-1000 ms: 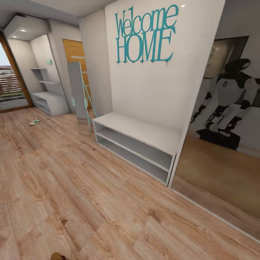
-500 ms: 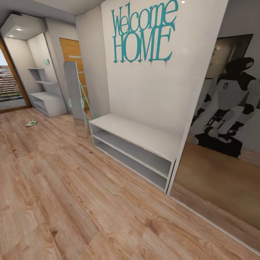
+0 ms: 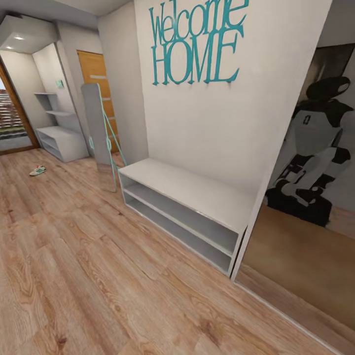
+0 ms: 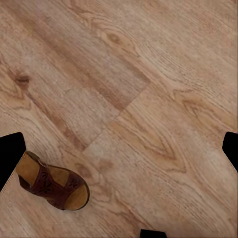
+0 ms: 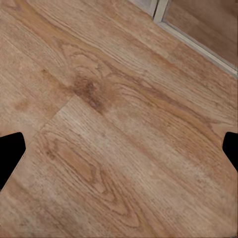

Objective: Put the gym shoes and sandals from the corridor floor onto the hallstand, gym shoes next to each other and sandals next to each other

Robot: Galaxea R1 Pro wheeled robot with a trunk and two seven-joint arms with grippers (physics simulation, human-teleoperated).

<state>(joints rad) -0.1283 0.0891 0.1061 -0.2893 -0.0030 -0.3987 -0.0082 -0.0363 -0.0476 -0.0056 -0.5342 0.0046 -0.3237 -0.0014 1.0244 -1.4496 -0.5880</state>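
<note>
One gym shoe (image 3: 38,170), white with green, lies on the corridor floor (image 3: 74,256) far off at the left. Beyond it, in the far left corner, stands the light grey hallstand (image 3: 63,142), with staggered shelves and small teal letters above. A brown sandal (image 4: 52,182) lies flat on the planks in the left wrist view, close to one dark fingertip (image 4: 10,156). My left gripper (image 4: 119,151) hangs above the floor, open and empty. My right gripper (image 5: 119,151) is open too, over bare planks.
A low grey two-tier bench (image 3: 182,197) stands under teal "Welcome HOME" letters (image 3: 195,44). A tall leaning mirror (image 3: 96,125) stands left of it. A wall mirror (image 3: 305,207) at the right reflects the robot. The bench corner and mirror frame (image 5: 159,10) show by the right gripper.
The head camera has moved, so the whole view shifted: the bench sits larger and the gym shoe further left. A brown shape at the bottom edge has left the frame.
</note>
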